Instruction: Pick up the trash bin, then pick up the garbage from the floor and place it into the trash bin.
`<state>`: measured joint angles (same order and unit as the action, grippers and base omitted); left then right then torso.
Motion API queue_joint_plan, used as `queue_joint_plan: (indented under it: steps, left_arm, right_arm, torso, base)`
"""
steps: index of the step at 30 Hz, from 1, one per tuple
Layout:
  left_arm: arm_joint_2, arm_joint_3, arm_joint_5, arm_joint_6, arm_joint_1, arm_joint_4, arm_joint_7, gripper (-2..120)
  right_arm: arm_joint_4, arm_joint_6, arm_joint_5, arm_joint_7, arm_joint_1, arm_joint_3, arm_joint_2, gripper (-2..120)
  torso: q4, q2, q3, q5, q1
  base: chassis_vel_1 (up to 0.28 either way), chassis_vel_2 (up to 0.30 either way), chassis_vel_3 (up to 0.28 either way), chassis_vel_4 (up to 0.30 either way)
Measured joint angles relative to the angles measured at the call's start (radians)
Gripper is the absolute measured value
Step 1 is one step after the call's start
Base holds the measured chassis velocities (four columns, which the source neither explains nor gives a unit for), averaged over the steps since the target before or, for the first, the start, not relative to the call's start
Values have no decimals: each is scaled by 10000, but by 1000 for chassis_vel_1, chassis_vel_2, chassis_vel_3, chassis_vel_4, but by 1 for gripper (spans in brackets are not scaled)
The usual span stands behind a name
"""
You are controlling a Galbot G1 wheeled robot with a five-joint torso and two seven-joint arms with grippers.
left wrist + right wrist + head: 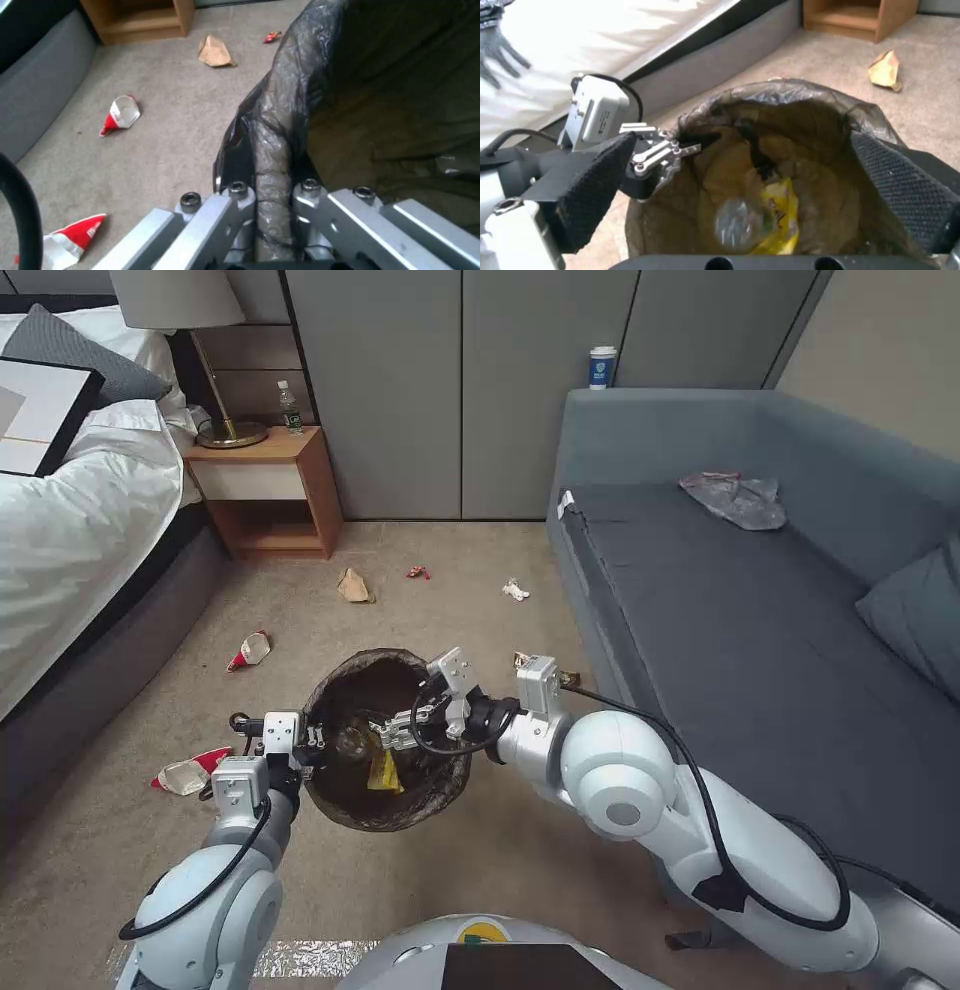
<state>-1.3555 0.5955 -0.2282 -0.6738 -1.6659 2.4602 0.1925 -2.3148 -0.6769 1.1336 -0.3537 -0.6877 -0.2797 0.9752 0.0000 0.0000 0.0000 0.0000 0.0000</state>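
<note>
On the carpet at the left, beside the bed point(70, 520), lie two red-white paper cups point(185, 775), both crushed: one near the left arm's wrist, the other point(250, 650) farther off toward the nightstand point(265, 485). Past them lie one brown paper bag point(354, 586), one small red wrapper point(417, 572) and one white tissue point(515, 590), well apart from each other. One dark wrapper point(568, 677) lies at the sofa's foot, just behind the right wrist.

The left arm reaches forward from low on the left, forearm level, and the left gripper point(312, 740) has its fingers point(240, 202) closed narrowly on the bagged rim of the trash bin point(440, 785), pinching a fold of the dark liner between them. The bin hangs there at the middle, mouth up, between the two arms and above the carpet.

Inside the bin lie one yellow wrapper point(782, 213) and one clear bottle point(737, 225), touching each other at the bottom.

The right arm comes in from the right, elbow bent, wrist turned down over the bin's mouth. The right gripper point(400, 732) hangs just over the opening with its fingers point(592, 187) spread wide and nothing between them.

On the sofa point(740, 660) at the right lies one crumpled grey bag point(735, 498).
</note>
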Motion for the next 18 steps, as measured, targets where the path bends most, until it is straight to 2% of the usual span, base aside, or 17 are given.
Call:
queue_joint_plan:
  steps: [5, 12, 18]
  left_arm:
    - [-12, 17, -18, -2, 0, 17, -1, 2]
    - [-38, 17, -24, -3, -28, 36, -4, 2]
    - [-47, 17, -26, -3, -52, 41, -7, 2]
  right_arm:
    - [-85, 124, 13, 83, 54, 151, -35, 100]
    - [-508, 671, 20, 798, -71, 1262, -393, 100]
    - [-874, 1316, 115, 891, -116, 1936, -693, 100]
  torso:
    - [1, 0, 0, 0, 0]
    - [0, 0, 0, 1, 0]
    - [-1, 0, 0, 1, 0]
  base:
    - [0, 0, 0, 0]
    - [0, 0, 0, 0]
    - [0, 0, 0, 0]
